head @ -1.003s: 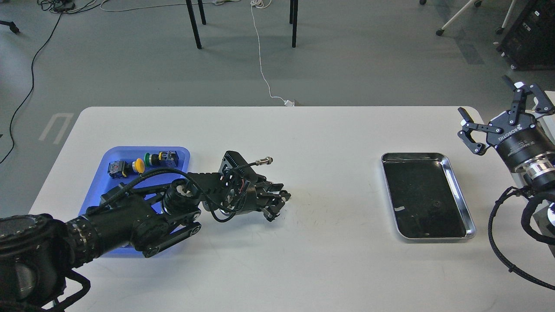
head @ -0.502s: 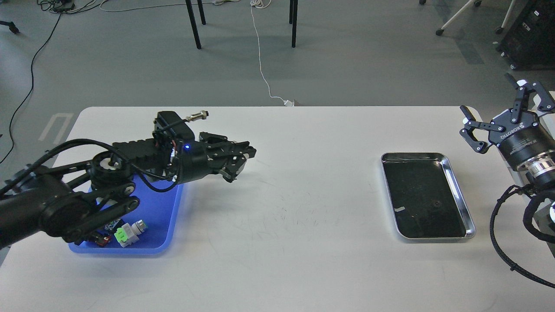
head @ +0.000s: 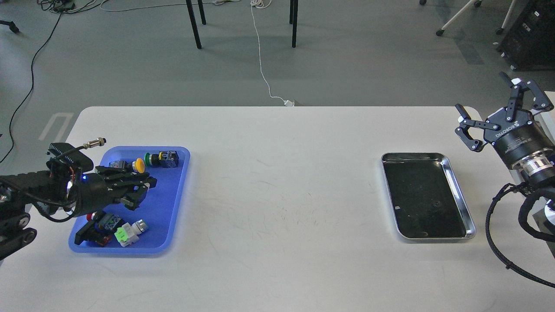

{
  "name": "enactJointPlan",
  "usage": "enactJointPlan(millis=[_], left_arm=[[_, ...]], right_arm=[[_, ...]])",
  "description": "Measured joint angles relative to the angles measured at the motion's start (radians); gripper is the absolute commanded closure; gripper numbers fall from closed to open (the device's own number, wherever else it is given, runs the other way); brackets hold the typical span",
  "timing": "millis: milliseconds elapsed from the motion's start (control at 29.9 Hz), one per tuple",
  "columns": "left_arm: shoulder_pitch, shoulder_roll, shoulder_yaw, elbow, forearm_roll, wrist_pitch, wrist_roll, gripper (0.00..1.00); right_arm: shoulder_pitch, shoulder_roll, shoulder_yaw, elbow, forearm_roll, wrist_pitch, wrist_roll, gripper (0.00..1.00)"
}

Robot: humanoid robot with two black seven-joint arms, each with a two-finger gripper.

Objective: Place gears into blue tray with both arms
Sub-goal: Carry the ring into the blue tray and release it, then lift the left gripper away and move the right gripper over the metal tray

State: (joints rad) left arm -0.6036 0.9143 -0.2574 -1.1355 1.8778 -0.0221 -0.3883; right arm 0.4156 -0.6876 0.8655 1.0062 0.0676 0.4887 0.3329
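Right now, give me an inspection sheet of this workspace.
Surface: white table, faint scuffs mid-top.
Job's things: blue tray at left; no gears made out.
Clutter: push-button switches in the blue tray, yellow-capped and green-capped at its far end, a light-green one at its near end; steel tray at right, dark inside, a few tiny specks I cannot identify.
Grippers: left gripper over the blue tray, fingers too dark to tell; right gripper raised past the table's right edge, open, nothing held.
Cables: black loops on the right arm; white cord on the floor.
Surroundings: grey floor, chair legs.
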Motion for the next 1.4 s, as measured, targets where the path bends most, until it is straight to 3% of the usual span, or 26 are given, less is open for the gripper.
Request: enactJointPlan(millis=[234,301,401,602,803,970,1104,1204,1404], left_arm=[[0.030,-0.063,0.001,0.160,0.000,0.026,-0.005,0.75],[0.034,-0.068,0.001,0.170,0.000,0.027,-0.007,0.63],[0.040,-0.071,0.001,0.174,-0.004,0.027,-0.007,0.31],[0.041,-0.060,-0.002,0.172,-0.051,0.054,-0.011,0.19],[-0.027,0.006,-0.034,0.126,-0.246,0.062,-0.082,0.03],[-0.161,0.012,-0.048,0.078,-0.614,0.011,-0.090,0.02],[-0.278,-0.048,-0.050,0.084,-0.978,-0.086,-0.087,0.02],[-0.313,-0.102,-0.050,0.097,-1.237,-0.140,-0.087,0.02],[-0.322,-0.208,-0.061,0.114,-1.626,-0.171,-0.089,0.02]], right_arm=[[0.001,-0.009,0.001,0.000,0.000,0.000,0.000,0.01],[0.001,-0.010,0.001,0.000,0.000,0.000,0.000,0.01],[0.000,-0.010,0.001,0.000,0.000,0.000,0.000,0.01],[0.000,-0.010,0.000,0.007,-0.001,0.000,0.000,0.01],[0.000,-0.038,0.000,0.008,-0.005,0.000,-0.001,0.01],[0.006,-0.119,0.000,0.043,-0.038,0.000,-0.001,0.01],[0.047,-0.175,0.001,0.076,-0.146,0.000,-0.001,0.01],[0.095,-0.203,-0.005,0.083,-0.239,0.000,-0.001,0.01],[0.253,-0.234,-0.094,0.083,-0.488,0.000,-0.005,0.01]])
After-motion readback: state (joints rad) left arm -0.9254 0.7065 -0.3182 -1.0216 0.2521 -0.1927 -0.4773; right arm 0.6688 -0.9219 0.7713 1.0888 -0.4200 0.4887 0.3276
